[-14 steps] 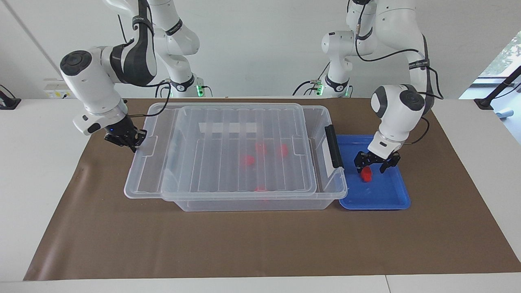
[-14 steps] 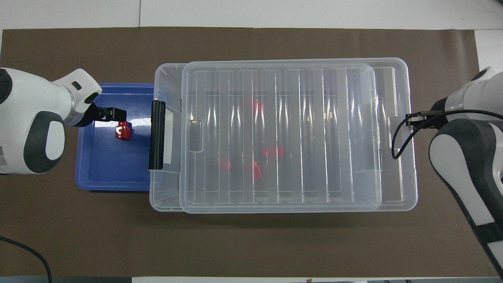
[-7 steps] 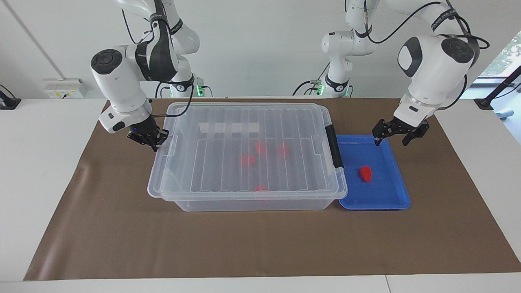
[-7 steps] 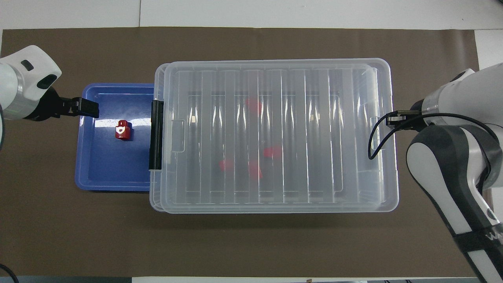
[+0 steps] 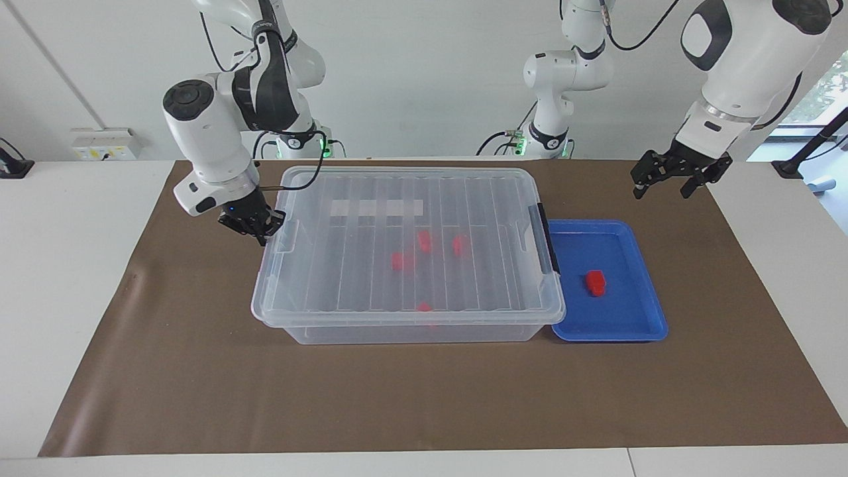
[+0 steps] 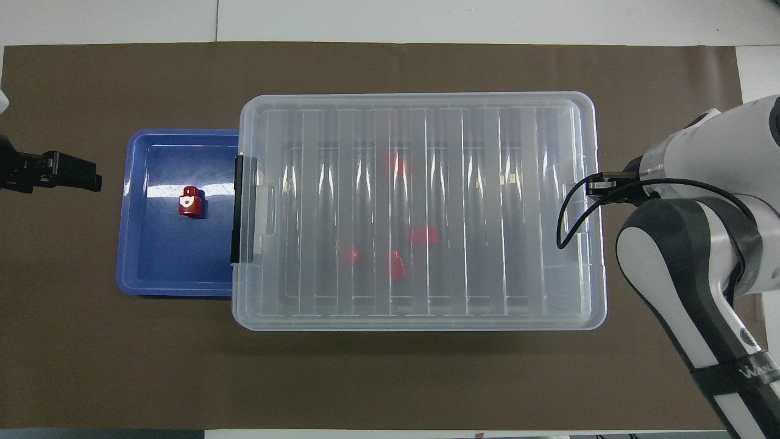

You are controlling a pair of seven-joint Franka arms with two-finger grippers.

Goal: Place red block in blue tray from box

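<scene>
One red block lies alone in the blue tray, also seen in the overhead view in the tray. The clear box stands beside the tray, its ribbed lid squarely on it and its black clip handle at the tray's end. Several more red blocks show through the lid. My right gripper is shut on the lid's end tab. My left gripper is open, empty and raised over the mat beside the tray; it also shows in the overhead view.
A brown mat covers the white table under everything. The box fills the mat's middle, and the tray touches its end toward the left arm. My right forearm hangs over the mat at the box's end away from the tray.
The lid slid toward the left arm's end with my right gripper and now sits squarely on the box. My left gripper rose away from the tray, leaving the red block in it.
</scene>
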